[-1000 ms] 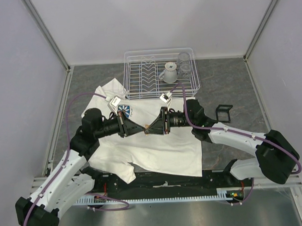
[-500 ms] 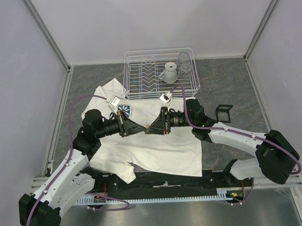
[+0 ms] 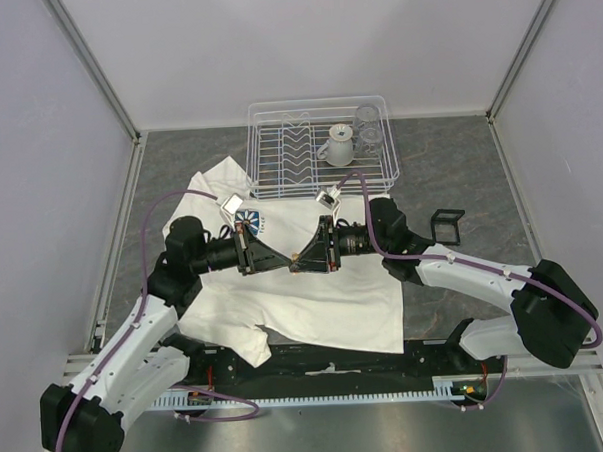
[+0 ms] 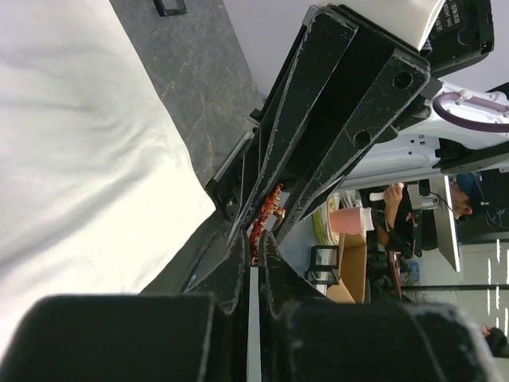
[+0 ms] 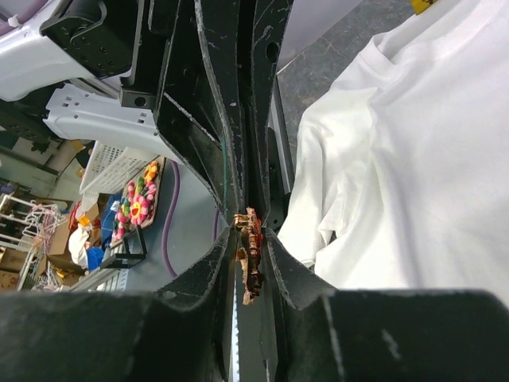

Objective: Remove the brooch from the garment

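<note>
Overhead, the left gripper (image 3: 286,261) and the right gripper (image 3: 302,258) meet tip to tip over the middle of the large white short-sleeved T-shirt (image 3: 315,305), which is spread on the grey stone-patterned table (image 3: 459,169). From up there the tiny orange-red leaf-shaped brooch (image 4: 261,221) is only a pale speck where the tips join. The wrist cameras show it properly.

The left wrist view has its own fingers (image 4: 235,267) pressed together, with the brooch's near end nipped at their very tips. The right arm's fingers taper in a narrow wedge onto it from the far side.

The right wrist view shows what that one hides. The brooch runs lengthwise down the slot between the right fingers (image 5: 286,270), which stand a little apart and do not grip it yet.

In both wrist views the brooch has open room behind it and no cloth on it, and the T-shirt lies off to one side of the fingers.

Only the top view shows the square blue daisy logo (image 3: 249,223), on the far side of the left fingers' base. Beyond both tips it also shows the white wire dish rack (image 3: 253,153) with a white cup (image 3: 340,142) in it.
</note>
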Tool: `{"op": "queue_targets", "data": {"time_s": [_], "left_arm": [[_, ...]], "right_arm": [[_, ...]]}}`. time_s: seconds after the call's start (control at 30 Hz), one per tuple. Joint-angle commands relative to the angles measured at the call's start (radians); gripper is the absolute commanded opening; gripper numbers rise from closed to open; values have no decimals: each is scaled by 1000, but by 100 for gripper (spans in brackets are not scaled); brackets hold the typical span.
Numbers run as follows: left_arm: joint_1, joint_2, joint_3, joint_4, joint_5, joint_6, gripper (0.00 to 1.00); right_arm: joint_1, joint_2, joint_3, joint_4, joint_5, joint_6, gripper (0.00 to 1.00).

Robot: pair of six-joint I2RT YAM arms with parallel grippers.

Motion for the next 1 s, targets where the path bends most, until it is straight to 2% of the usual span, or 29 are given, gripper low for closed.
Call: {"op": "queue_targets", "data": {"time_s": [0.0,0.17,0.27,0.33,0.37,0.4,0.57,0.6,0.87,0.9,0.97], "left_arm": [[0,1,28,94,108,-14,2],[1,12,20,102,124,-9,2],[3,6,-4,149,114,-53,2],[3,-6,-36,207,87,-116,2],[3,-12,-45,226,78,-153,2],[1,-18,-58,232,53,-164,2],[0,-75,-96,238,-24,-227,2],[1,-78,-99,240,-34,-233,2],[0,-88,-107,212,-41,-216,2],[1,-91,-102,197,-48,-204,2],[1,-91,-93,162,-51,-175,2]], "right_arm": [[1,-6,37,11,-19,-44,23],[1,-9,39,2,-27,-59,18],[2,-9,28,18,1,-21,6],[2,-12,14,89,18,20,5],[4,-11,0,141,25,62,7],[7,-8,-3,156,45,79,17],[38,5,-4,196,106,131,31],[39,8,-4,196,123,149,38],[47,8,6,186,133,192,48],[47,6,8,187,133,195,56],[47,3,6,207,122,215,62]]}}
